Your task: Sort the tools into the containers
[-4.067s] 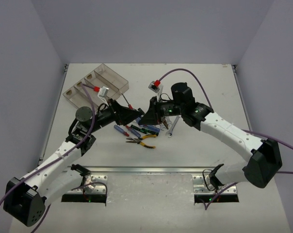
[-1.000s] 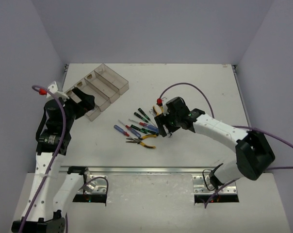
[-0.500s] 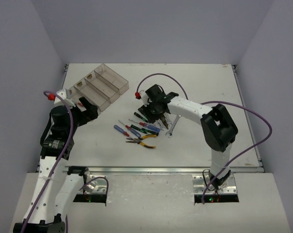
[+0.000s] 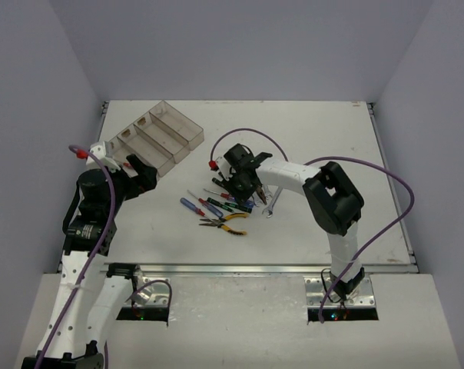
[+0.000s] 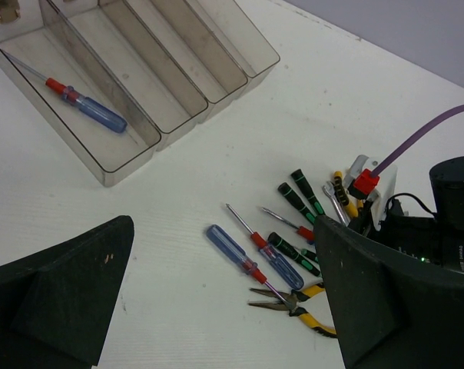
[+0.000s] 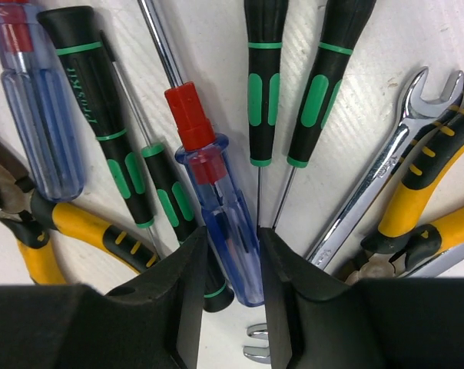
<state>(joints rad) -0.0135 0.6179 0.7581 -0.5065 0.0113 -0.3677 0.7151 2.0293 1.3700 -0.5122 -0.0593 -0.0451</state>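
The tools lie in a loose pile [image 4: 220,206] at mid-table. My right gripper [image 4: 240,187] is down on the pile, and its jaws [image 6: 233,307] are closing on both sides of a blue-handled screwdriver [image 6: 226,231] with a red collar. Green-black screwdrivers [image 6: 101,92] lie beside it, yellow-handled pliers [image 6: 71,223] to the left, a silver wrench [image 6: 386,169] to the right. My left gripper [image 4: 140,173] hangs open and empty above the table [image 5: 224,300], between the pile and the containers [image 4: 151,138]. One blue screwdriver [image 5: 90,109] lies in the end bin [image 5: 132,157].
A blue screwdriver [image 5: 232,247] and needle-nose pliers [image 5: 297,301] lie at the near-left edge of the pile. More yellow-handled pliers [image 6: 424,200] sit beside the wrench. The right arm's purple cable [image 4: 347,165] loops over the table's right half. Grey walls enclose three sides.
My right gripper has come down to the pile and is closing on the blue screwdriver's handle. The left arm drew back from the bins, then held still.
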